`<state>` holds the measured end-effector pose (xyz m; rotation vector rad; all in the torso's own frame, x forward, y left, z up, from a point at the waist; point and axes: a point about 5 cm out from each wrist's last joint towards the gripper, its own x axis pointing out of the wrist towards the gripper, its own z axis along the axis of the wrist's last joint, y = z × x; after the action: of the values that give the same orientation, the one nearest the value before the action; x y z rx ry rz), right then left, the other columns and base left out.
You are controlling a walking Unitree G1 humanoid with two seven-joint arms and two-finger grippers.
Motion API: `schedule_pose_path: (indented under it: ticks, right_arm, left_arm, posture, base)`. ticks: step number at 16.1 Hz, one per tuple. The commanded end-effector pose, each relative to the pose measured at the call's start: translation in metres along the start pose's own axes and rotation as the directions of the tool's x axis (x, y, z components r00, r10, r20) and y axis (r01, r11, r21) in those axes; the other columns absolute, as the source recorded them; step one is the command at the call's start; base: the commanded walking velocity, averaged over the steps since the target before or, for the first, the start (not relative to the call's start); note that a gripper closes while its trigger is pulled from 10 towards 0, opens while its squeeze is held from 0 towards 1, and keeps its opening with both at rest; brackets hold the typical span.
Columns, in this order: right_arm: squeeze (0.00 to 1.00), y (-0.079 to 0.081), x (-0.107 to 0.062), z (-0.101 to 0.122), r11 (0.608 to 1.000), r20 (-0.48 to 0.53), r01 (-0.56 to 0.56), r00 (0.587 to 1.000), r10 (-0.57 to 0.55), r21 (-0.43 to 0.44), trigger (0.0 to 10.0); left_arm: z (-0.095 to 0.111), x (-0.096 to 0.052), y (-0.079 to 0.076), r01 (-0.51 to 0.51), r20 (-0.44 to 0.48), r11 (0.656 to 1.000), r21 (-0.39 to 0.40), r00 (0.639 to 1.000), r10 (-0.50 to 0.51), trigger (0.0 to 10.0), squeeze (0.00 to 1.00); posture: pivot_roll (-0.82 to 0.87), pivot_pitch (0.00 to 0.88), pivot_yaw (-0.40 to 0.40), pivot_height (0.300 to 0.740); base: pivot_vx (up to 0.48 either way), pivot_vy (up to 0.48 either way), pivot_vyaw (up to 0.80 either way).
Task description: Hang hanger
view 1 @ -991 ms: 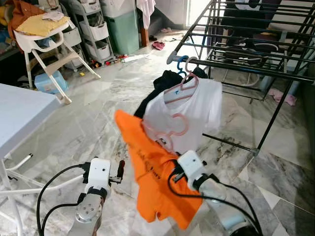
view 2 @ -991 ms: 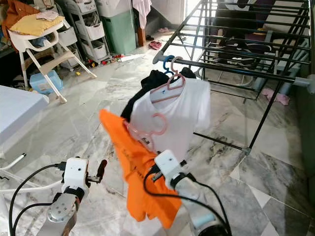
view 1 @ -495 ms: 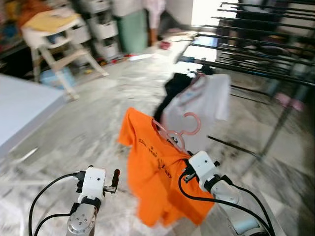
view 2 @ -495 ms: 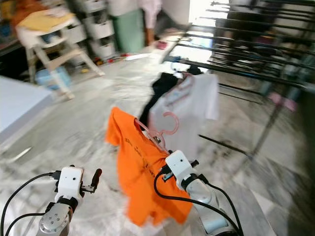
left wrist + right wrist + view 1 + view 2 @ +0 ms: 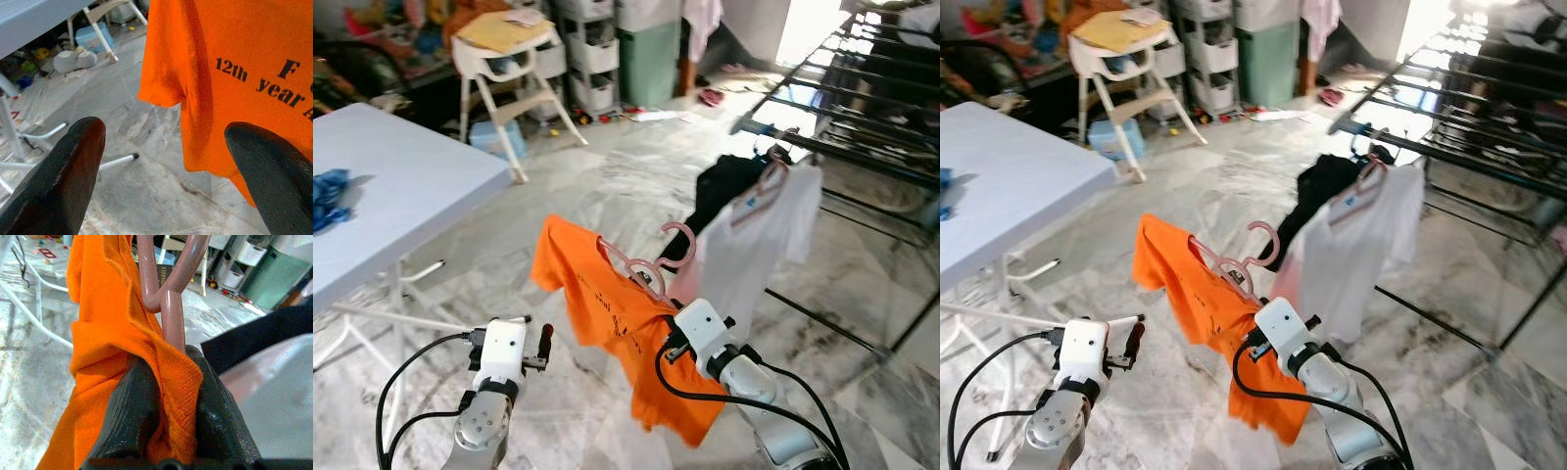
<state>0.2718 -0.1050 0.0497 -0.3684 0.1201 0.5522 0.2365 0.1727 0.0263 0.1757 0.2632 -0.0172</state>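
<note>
A pink hanger [image 5: 677,243] carries an orange T-shirt [image 5: 607,313] with black lettering. My right gripper [image 5: 168,367] is shut on one shoulder arm of the hanger through the shirt's collar, low in the middle of the eye views. The black drying rack's front rail [image 5: 822,147] runs at the upper right. A white shirt [image 5: 754,245] on another pink hanger and a black garment [image 5: 720,186] hang from it, just beyond the orange shirt. My left gripper [image 5: 166,161] stands open at the lower left, holding nothing, with the orange shirt's sleeve [image 5: 171,73] in front of it.
A light blue table [image 5: 391,186] with a blue cloth [image 5: 328,186] on it stands at the left. A white high chair [image 5: 509,59], drawer units and a green bin [image 5: 651,64] line the back. Marble floor lies between me and the rack.
The camera has swung, so the table fills more of the left and the rack sits further right. My right gripper still holds the hanger; the left gripper stays open.
</note>
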Motion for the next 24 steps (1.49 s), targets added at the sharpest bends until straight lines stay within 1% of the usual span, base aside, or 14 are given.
schedule_pose_path:
  ticks: [1,4,6,8,11,12,15,17,19,20,22,23,24]
  right_arm:
    - [0.00,-0.002,0.006,0.015,1.000,0.059,0.005,0.998,-0.004,-0.014,10.0]
    - [0.00,0.001,0.011,0.020,0.999,0.077,-0.021,0.997,0.023,-0.026,10.0]
    - [0.00,0.001,0.016,0.026,0.998,0.094,-0.035,0.995,0.039,-0.047,10.0]
    - [0.00,0.000,0.016,0.026,0.998,0.093,-0.037,0.995,0.041,-0.050,10.0]
    - [0.00,0.000,0.012,0.022,0.992,0.081,-0.072,0.993,0.081,-0.107,10.0]
    - [0.00,-0.003,0.010,0.020,0.989,0.077,-0.075,0.993,0.085,-0.125,10.0]
    - [0.00,-0.009,0.008,0.017,0.986,0.061,-0.091,0.993,0.100,-0.140,10.0]
    - [0.00,-0.018,0.003,0.010,0.972,0.032,-0.131,0.990,0.140,-0.195,10.0]
    - [0.00,-0.022,0.003,0.008,0.966,0.027,-0.143,0.988,0.152,-0.216,10.0]
    - [0.00,-0.027,0.003,0.007,0.961,0.016,-0.136,0.989,0.144,-0.240,10.0]
    - [0.00,-0.032,0.002,0.005,0.957,0.012,-0.134,0.990,0.142,-0.258,10.0]
    - [0.00,-0.034,-0.001,0.004,0.944,0.016,-0.157,0.985,0.169,-0.292,10.0]
    - [0.00,-0.038,-0.003,0.001,0.932,0.003,-0.161,0.985,0.171,-0.325,10.0]
  left_arm:
    - [0.003,0.003,0.001,-0.006,0.004,1.000,0.010,1.000,0.006,10.0,0.00]
    - [0.006,0.005,0.000,-0.009,0.016,1.000,0.011,1.000,0.009,10.0,0.00]
    - [0.003,0.003,0.001,-0.019,0.012,1.000,0.015,1.000,0.019,10.0,0.00]
    - [0.001,0.001,0.001,-0.028,0.007,0.999,0.017,1.000,0.028,10.0,0.00]
    - [-0.001,0.000,0.000,-0.019,-0.002,1.000,0.020,1.000,0.019,10.0,0.00]
    - [0.000,0.001,-0.002,-0.007,-0.002,1.000,0.024,1.000,0.007,10.0,0.00]
    - [-0.001,0.001,-0.002,-0.001,-0.003,1.000,0.026,1.000,0.001,10.0,0.00]
    - [0.000,0.002,-0.001,0.002,-0.001,1.000,0.028,1.000,-0.002,10.0,0.00]
    - [0.000,0.002,-0.001,0.007,0.001,1.000,0.027,1.000,-0.007,10.0,0.00]
    - [0.001,0.002,-0.002,0.015,0.006,0.999,0.032,1.000,-0.015,10.0,0.00]
    - [0.000,0.000,0.000,0.013,0.006,0.999,0.034,1.000,-0.013,10.0,0.00]
    - [-0.001,-0.001,0.001,0.010,0.005,0.999,0.034,1.000,-0.010,10.0,0.00]
    - [-0.002,-0.002,0.002,0.010,0.003,0.999,0.033,1.000,-0.010,10.0,0.00]
  posture:
    - [-0.05,0.000,0.056,0.740]
    - [-0.04,0.000,0.048,0.740]
    - [-0.03,0.000,0.045,0.740]
    - [-0.03,0.001,0.044,0.740]
    - [-0.05,0.008,0.049,0.740]
    - [-0.05,0.011,0.049,0.740]
    - [-0.05,0.012,0.050,0.740]
    - [-0.05,0.012,0.050,0.740]
    - [-0.05,0.011,0.049,0.740]
    - [-0.05,0.013,0.048,0.740]
    - [-0.05,0.017,0.046,0.740]
    - [-0.05,0.018,0.042,0.740]
    - [-0.05,0.020,0.041,0.740]
  base:
    - [0.000,0.000,0.80]
    - [0.000,0.000,0.80]
    - [0.000,0.000,0.80]
    - [0.000,0.000,0.80]
    - [0.000,0.000,0.80]
    - [0.000,0.000,0.80]
    - [0.000,0.000,0.80]
    - [0.000,0.000,0.80]
    - [0.000,0.000,0.64]
    - [0.000,0.000,0.00]
    - [0.000,0.000,0.00]
    - [0.000,0.000,0.00]
    - [0.000,0.000,0.00]
